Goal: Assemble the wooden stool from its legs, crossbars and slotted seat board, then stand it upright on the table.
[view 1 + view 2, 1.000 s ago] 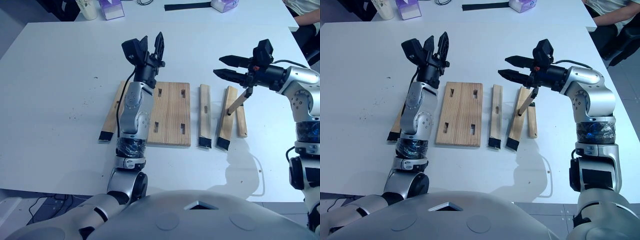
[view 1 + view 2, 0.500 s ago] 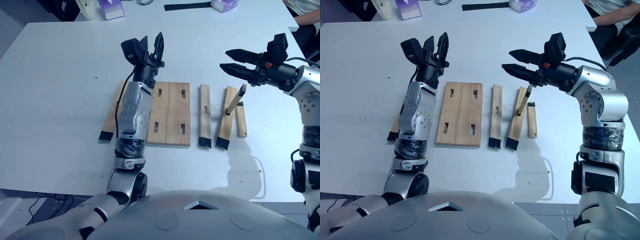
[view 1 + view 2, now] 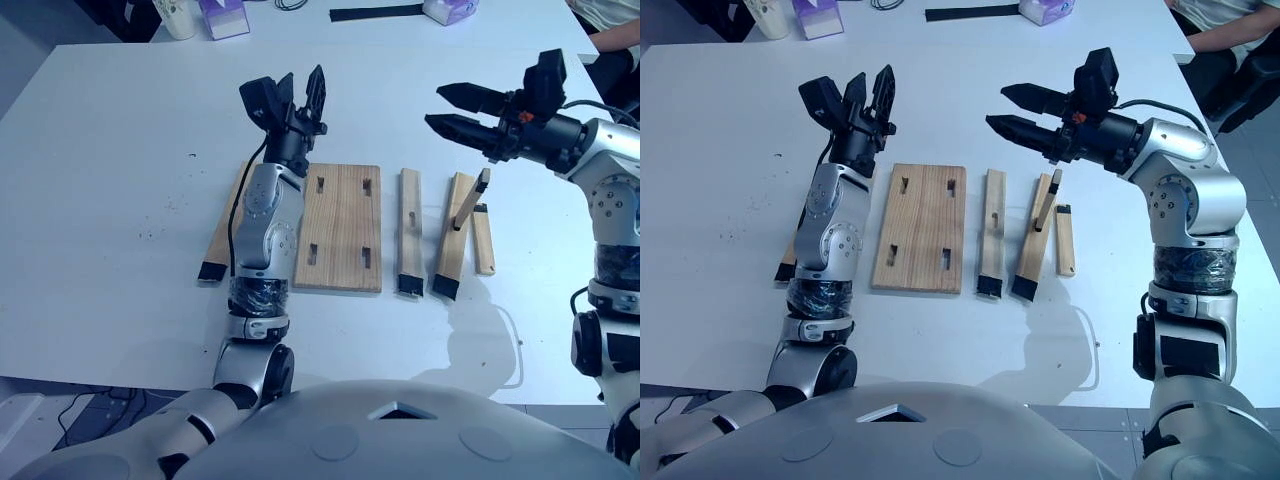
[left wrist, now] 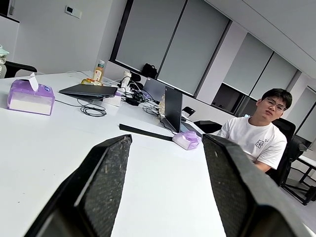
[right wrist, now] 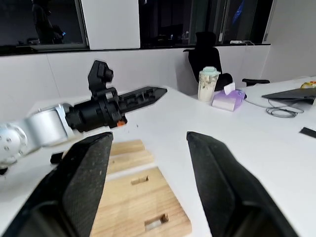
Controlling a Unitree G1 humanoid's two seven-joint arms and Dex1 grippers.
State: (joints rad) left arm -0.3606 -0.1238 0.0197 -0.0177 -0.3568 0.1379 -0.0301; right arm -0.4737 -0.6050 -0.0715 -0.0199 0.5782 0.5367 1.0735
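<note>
1. White table (image 3: 110, 150), head view: slotted seat board (image 3: 340, 228) flat mid-table, legs (image 3: 408, 232) just right; left gripper (image 3: 305, 85) and right gripper (image 3: 437, 107) hover open, empty. Upright crossbar (image 3: 470, 200), set in a leg's slot, may topple if brushed.
2. Left wrist: fingers (image 4: 98, 192) spread wide, empty.
3. Right wrist: fingers (image 5: 84, 182) apart, facing the seat board.
</note>
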